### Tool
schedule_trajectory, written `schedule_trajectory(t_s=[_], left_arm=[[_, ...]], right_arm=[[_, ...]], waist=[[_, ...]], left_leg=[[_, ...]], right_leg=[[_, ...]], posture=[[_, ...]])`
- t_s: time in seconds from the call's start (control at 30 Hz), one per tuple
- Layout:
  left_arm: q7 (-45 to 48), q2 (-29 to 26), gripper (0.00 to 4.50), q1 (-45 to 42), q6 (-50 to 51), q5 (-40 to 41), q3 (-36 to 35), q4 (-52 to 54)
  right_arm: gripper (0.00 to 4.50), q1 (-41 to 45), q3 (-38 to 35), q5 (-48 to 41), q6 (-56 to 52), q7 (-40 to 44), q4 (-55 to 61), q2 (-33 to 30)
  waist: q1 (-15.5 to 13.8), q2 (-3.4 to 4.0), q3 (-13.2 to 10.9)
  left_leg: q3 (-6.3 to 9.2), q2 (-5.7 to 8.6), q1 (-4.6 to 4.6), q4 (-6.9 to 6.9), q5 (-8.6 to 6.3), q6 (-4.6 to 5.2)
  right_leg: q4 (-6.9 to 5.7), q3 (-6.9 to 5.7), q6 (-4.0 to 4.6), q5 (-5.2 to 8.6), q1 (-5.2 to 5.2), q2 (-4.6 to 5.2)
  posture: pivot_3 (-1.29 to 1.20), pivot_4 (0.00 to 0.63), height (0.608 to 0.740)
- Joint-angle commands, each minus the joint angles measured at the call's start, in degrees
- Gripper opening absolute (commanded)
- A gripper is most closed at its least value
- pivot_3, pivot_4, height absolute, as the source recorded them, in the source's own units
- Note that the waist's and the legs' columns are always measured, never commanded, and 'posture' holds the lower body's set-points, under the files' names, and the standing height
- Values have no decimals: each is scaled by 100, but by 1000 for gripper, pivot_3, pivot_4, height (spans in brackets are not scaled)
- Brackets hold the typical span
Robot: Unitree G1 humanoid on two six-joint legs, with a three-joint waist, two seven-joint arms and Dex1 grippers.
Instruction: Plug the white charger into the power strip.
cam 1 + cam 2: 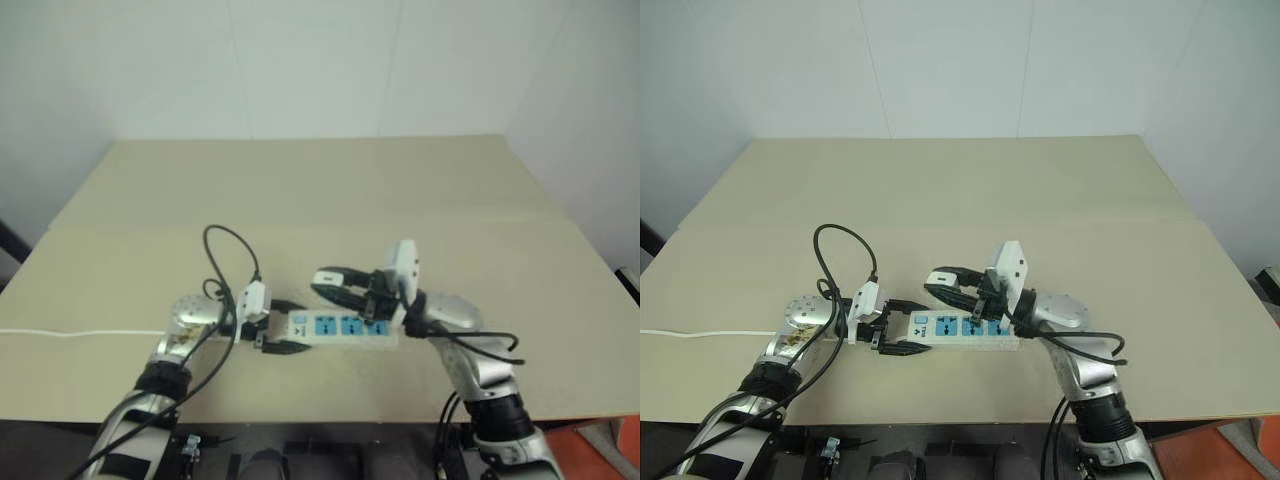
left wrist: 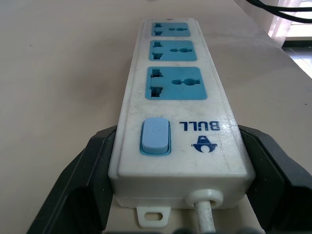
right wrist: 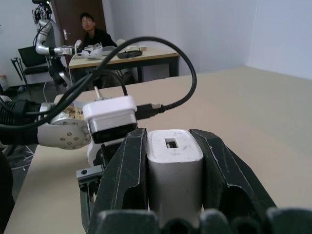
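The power strip (image 2: 178, 97) is a slim white bar with three blue sockets, lying flat near the table's front edge (image 1: 345, 326). My left gripper (image 1: 292, 327) is shut on its switch end, one black finger along each long side (image 2: 78, 170). The white charger (image 3: 174, 161) sits clamped between the fingers of my right gripper (image 3: 169, 132). That gripper (image 1: 322, 283) hovers just above the strip's sockets, pointing left toward my left wrist. The charger's prongs are hidden.
A thin white cord (image 1: 80, 333) runs left across the tan table (image 1: 320, 190). A black cable (image 1: 235, 255) loops above my left wrist. In the right wrist view a person (image 3: 92, 29) sits at a far desk beside another robot arm (image 3: 46, 36).
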State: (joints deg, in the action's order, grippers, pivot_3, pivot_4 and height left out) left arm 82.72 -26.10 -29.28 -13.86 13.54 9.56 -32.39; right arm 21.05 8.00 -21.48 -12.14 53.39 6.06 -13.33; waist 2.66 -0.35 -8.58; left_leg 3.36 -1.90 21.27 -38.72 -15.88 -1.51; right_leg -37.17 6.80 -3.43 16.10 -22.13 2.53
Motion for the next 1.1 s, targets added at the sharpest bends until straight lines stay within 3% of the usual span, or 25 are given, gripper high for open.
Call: schedule_trajectory(t_s=[0.03, 0.33, 1.1], left_arm=[[-79, -148, 3268, 72, 38, -302, 103, -206], [-61, -175, 3268, 166, 72, -285, 134, -41], [42, -102, 3268, 31, -671, -401, 177, -1125]], right_arm=[[1130, 162, -43, -88, 320, 14, -92, 125], [1130, 66, 251, 8, 593, 230, -328, 178], [1130, 105, 218, 73, 1112, 459, -1198, 114]], waist=[[0, 0, 0], [3, 0, 0], [20, 1, 1]], left_leg=[[0, 0, 0, 0, 0, 0], [0, -1, 0, 1, 0, 0], [-1, -1, -22, 1, 1, 1]], right_leg=[[0, 0, 0, 0, 0, 0], [1, 1, 0, 0, 0, -1], [-3, 7, 6, -5, 12, -6]], posture=[[0, 150, 740], [0, 150, 740], [0, 150, 740]])
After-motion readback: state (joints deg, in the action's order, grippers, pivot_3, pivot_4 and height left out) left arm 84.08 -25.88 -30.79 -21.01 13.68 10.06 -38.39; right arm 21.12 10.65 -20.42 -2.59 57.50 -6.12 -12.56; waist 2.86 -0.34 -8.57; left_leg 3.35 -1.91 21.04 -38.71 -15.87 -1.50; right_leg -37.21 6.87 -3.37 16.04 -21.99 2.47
